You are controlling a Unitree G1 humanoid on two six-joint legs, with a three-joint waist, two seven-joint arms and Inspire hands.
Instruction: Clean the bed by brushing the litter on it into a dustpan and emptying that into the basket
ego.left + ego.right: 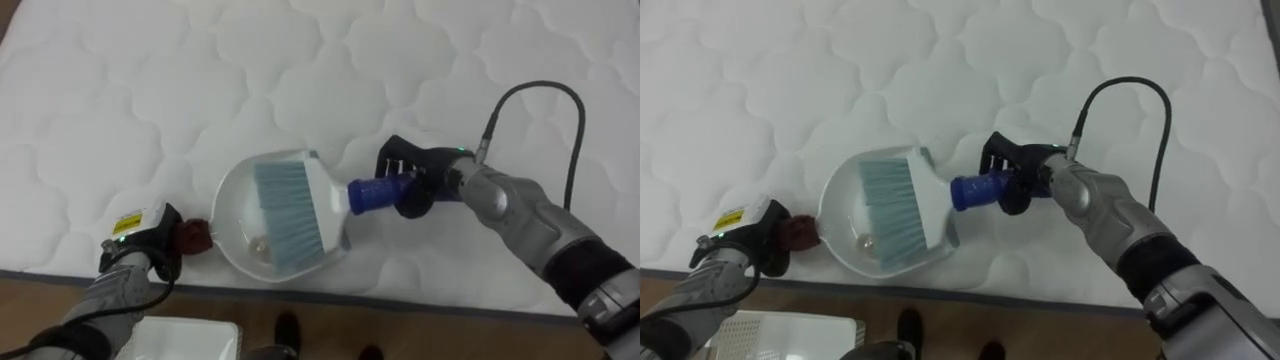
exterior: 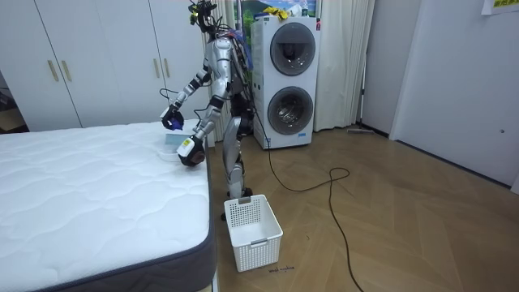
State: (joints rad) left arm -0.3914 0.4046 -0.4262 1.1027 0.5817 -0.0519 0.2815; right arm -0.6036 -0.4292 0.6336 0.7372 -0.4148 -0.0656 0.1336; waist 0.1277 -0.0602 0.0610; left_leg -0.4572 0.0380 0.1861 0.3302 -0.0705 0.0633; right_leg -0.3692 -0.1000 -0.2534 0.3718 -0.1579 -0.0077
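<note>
**Bed** (image 1: 300, 70). White quilted mattress top, bare of linen. The work is going on just inside its near edge.

**Dustpan** (image 1: 230, 200). White, with a rounded bowl. It lies flat on the bed with its open side toward the robot's right. The left hand (image 1: 148, 243) has its fingers curled round the dark red handle (image 1: 193, 236). This grip probably pins the pan so that it does not slide while sweepings are pushed in.

**Brush** (image 1: 288, 208). White head, pale blue bristles and a blue grip (image 1: 370, 194). The bristles rest inside the pan's bowl and the head crosses its right lip. The right hand (image 1: 415, 178) is closed round the grip, with its arm coming in from the right. The pose looks like the end of a stroke that drives dirt into the pan.

**Debris** (image 1: 262, 243). One small pale bit in the bowl, just beside the bristles. What it is cannot be told.

**Basket** (image 2: 253, 231). White and slatted, on the wood floor by the bed's corner near the robot's feet. It is probably there to take the pan's contents.

**Setting.** The robot stands at the bed's side. A stacked washer and dryer (image 2: 289, 81) stand behind it, and wardrobe doors (image 2: 89, 57) are along the wall.

**Markings.** A yellow sticker (image 1: 128, 222) sits on the back of the left hand, and its print is too small to read. No other writing is legible.
</note>
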